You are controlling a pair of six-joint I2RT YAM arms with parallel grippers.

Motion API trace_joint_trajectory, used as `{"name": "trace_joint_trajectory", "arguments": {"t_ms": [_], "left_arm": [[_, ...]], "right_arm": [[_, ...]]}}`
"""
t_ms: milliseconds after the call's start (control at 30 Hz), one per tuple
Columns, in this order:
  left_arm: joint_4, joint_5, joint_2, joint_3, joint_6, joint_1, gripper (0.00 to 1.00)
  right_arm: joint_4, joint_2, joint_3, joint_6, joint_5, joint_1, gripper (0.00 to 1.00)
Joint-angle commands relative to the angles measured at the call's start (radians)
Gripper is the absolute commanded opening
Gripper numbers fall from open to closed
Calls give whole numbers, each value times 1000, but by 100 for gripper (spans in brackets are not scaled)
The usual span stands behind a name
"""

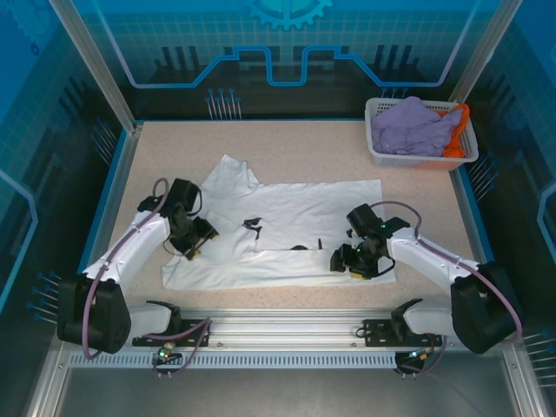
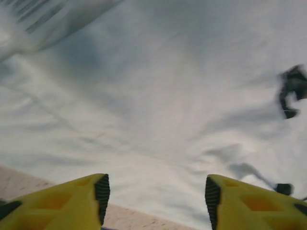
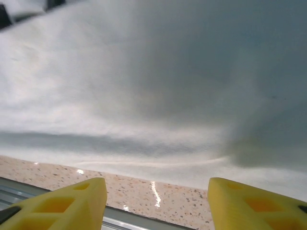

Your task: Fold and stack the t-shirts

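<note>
Low at the near hem of the white t-shirt [image 1: 295,213], the left gripper [image 2: 156,196] and right gripper [image 3: 156,201] both hold their fingers spread, with nothing between them. The shirt lies flat on the table [image 1: 304,143], its long axis running left to right and its cloth stretching away to the far side. Each arm is nearest its own end of the hem. At far right, a basket [image 1: 408,162] holds a lavender shirt [image 1: 413,126] and an orange shirt [image 1: 458,132].

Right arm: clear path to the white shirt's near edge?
Probably yes. The right gripper is open at the near hem of the white t-shirt, just bare table between, nothing covering it.
</note>
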Motion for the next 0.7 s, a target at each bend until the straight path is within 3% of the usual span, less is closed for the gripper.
{"name": "trace_joint_trajectory", "arguments": {"t_ms": [0, 133, 233, 367, 500, 667], "left_arm": [[76, 49, 60, -22, 16, -50, 42], [178, 54, 128, -112, -11, -110, 34], [200, 26, 159, -190, -13, -124, 32], [179, -7, 138, -300, -36, -121, 34], [101, -47, 105, -287, -2, -117, 37], [60, -16, 96, -329, -5, -116, 39]], "right_arm": [[3, 18, 23, 47, 24, -27, 48], [97, 116, 6, 83, -39, -30, 35], [163, 155, -24, 114, -47, -21, 31], [123, 178, -48, 138, -23, 6, 30], [70, 141, -89, 179, -15, 67, 30], [41, 70, -143, 210, -22, 91, 32]]}}
